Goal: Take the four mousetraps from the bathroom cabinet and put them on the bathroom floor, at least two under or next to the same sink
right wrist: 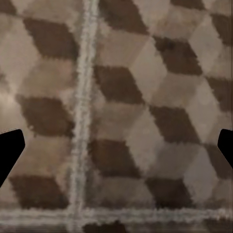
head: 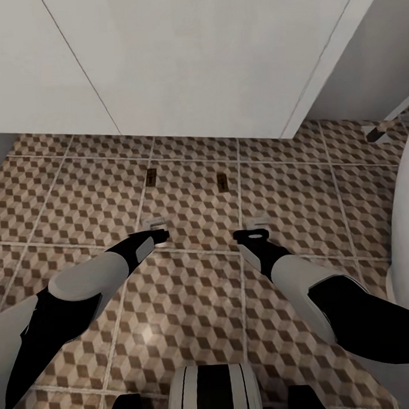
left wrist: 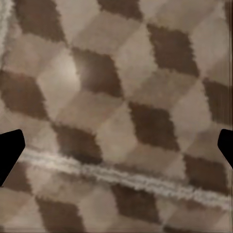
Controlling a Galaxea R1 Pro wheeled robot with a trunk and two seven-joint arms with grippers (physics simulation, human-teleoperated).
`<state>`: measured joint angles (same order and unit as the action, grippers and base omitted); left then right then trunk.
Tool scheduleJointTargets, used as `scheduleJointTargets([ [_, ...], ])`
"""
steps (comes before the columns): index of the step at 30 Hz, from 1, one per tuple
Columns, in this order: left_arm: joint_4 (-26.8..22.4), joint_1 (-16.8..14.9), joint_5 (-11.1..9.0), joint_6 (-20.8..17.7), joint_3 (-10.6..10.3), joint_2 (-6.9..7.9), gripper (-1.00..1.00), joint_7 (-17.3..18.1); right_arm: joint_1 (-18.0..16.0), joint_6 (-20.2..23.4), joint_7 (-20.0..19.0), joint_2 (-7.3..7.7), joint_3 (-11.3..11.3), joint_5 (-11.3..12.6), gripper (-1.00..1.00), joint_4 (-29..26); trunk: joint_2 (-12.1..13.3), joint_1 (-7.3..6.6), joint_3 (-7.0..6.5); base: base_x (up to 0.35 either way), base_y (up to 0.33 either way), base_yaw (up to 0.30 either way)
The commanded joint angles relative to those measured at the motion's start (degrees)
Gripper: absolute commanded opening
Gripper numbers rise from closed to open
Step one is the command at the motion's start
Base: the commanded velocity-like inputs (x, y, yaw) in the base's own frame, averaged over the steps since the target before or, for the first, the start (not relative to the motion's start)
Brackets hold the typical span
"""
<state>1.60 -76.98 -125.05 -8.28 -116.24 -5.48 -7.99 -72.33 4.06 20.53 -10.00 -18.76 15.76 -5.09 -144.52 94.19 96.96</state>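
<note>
Though near, 2 mousetraps [head: 153, 177] [head: 223, 181] beyond both grippers [head: 159, 235] [head: 254, 234].

Floor: bathroom floor [left wrist: 121, 97] close up, brown, beige and grey cube pattern.
Grout: one pale grout line [left wrist: 126, 177] crossing the tiles.
Left hand [left wrist: 116, 150]: two dark fingertips [left wrist: 9, 153] spread wide, nothing between.

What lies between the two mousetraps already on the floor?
Only bare patterned floor separates the left mousetrap from the right mousetrap, as the head view shows; nothing else sits between them.
</note>
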Motion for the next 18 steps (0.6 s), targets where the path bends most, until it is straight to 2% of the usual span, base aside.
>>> scheduleJointTargets([
  [1, 0.10, -0.01, -0.45, -0.27, -0.48, -0.04, 1.00, -0.09, -0.01, 0.42, 0.30, 0.00, -0.49, 0.33, 1.00, -0.10, -0.01, -0.01, -0.01, -0.032, -0.003, -0.104],
  [14, -0.04, -0.01, -0.45, -0.25, -0.48, -0.21, 1.00, -0.09, -0.01, 0.42, 0.30, 0.00, -0.50, 0.33, 1.00, -0.10, -0.01, -0.01, -0.70, -0.009, -0.001, -0.200],
  [18, -0.09, -0.01, -0.45, -0.25, -0.48, -0.34, 1.00, -0.09, -0.01, 0.42, 0.28, 0.00, -0.54, 0.33, 1.00, -0.10, -0.01, -0.01, -0.80, -0.001, 0.000, -0.103],
])
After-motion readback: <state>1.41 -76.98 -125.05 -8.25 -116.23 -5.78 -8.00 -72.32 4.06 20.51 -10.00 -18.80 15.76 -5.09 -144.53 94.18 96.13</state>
